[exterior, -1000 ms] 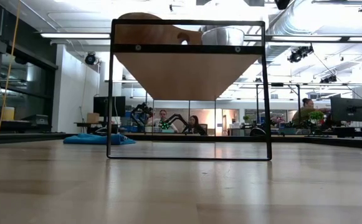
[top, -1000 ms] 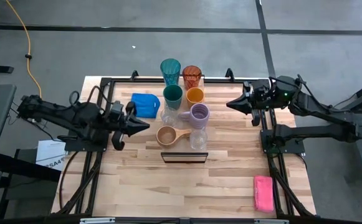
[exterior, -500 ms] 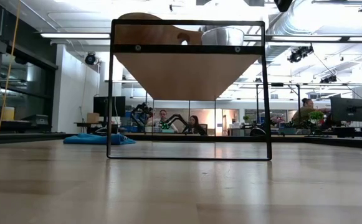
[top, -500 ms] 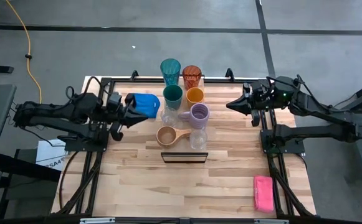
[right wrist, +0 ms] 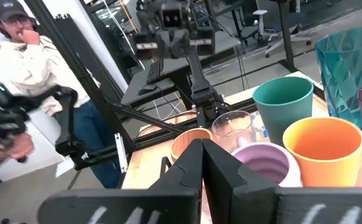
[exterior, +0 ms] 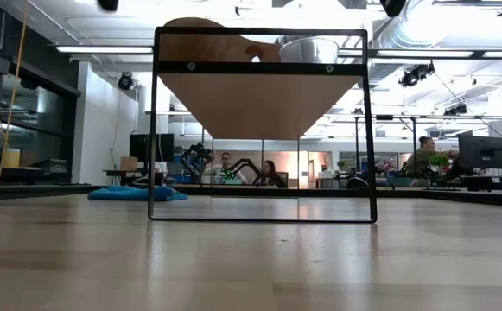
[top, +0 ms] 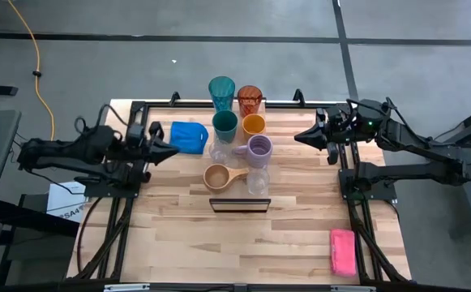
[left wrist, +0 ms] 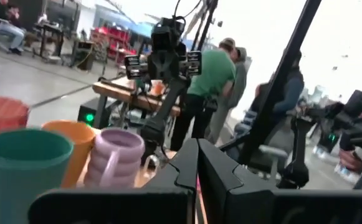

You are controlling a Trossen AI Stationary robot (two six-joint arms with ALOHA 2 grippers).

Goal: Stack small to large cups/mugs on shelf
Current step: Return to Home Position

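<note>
High view: cups (top: pixel 259 149) stand on the shelf (top: pixel 239 203); left claw (top: pixel 170 149) and right claw (top: pixel 300 136) clenched, empty.
Nearest, the clear glass (top: pixel 257 182) looks fragile and slippery, so you should take it mid-wall; farthest, the teal tumbler (top: pixel 221 91) tips easily.

The slatted wooden tabletop (top: pixel 300 235) carries a black-framed wooden shelf (exterior: pixel 259 104) at its middle, a blue cloth (top: pixel 189 136) at the far left and a pink sponge (top: pixel 342 251) near the front right corner. On the shelf stand two rows, far to near: teal tumbler (top: pixel 221 92), dark green cup (top: pixel 224 124), clear glass (top: pixel 220 151), tan mug (top: pixel 217 176); beside them red cup (top: pixel 250 99), orange cup (top: pixel 254 125), lavender mug (top: pixel 259 150), second clear glass (top: pixel 258 182).
</note>
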